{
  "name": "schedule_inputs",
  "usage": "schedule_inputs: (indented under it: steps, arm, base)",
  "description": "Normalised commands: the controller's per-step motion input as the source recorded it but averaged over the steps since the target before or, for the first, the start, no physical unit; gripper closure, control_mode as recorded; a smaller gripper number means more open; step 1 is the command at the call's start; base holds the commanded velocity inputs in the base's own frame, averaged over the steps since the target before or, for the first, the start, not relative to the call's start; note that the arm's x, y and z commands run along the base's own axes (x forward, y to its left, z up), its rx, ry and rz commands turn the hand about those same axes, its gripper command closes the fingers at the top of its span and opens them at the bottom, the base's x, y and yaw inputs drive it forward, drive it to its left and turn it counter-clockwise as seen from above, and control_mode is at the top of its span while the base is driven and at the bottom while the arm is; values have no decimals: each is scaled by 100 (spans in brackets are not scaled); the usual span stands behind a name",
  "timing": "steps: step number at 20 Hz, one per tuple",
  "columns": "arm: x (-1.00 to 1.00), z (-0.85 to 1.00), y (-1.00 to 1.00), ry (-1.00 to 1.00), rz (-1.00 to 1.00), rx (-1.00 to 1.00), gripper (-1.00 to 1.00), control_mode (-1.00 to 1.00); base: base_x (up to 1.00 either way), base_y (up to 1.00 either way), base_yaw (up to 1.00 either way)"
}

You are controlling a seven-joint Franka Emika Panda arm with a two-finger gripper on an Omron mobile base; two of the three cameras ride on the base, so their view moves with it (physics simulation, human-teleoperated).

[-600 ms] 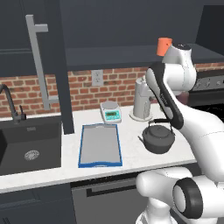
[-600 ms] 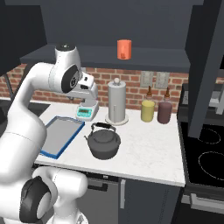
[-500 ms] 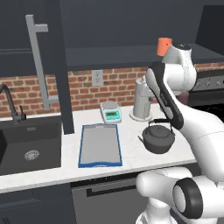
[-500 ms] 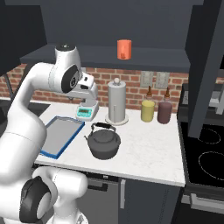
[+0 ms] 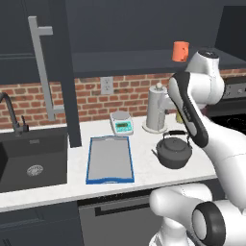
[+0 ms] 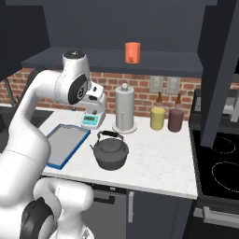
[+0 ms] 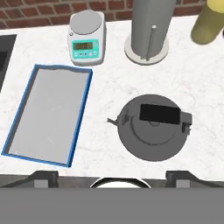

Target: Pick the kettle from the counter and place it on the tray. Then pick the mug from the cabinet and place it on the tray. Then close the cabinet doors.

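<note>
Step one, kettle (image 7: 153, 131) pickup: claw (image 7: 111, 175) wide, empty, hovering above. Next: descend onto arched handle, carry toward tray (image 7: 19, 140) at nine o'clock.

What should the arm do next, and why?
Probably move right while lowering toward the kettle. The hand view looks down on it from above, its handle off to the right, and the open fingers hold nothing. The kettle sits on the counter, beside the bare tray.

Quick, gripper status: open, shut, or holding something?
Gripper: open, holding nothing, above the kettle, which sits on the counter.
</note>
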Motion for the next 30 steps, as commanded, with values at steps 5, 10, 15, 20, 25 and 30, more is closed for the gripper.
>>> schedule_inputs:
  steps: [5,10,15,20,25,30]
  arm:
    - [-23,-16,-40,-1,-39,5,-100,-100]
    - [-3,-25,-37,-9,-53,4,-100,-100]
    - [-2,-36,-30,-17,-61,6,-100,-100]
    - [5,-33,-15,-1,-47,11,-100,-100]
    - [26,-21,-3,5,-9,22,-100,-100]
    - [21,-13,0,4,0,14,-100,-100]
  base:
    - [0,0,0]
    - [0,0,0]
    - [0,0,0]
    - [0,0,0]
    - [0,0,0]
    - [0,0,0]
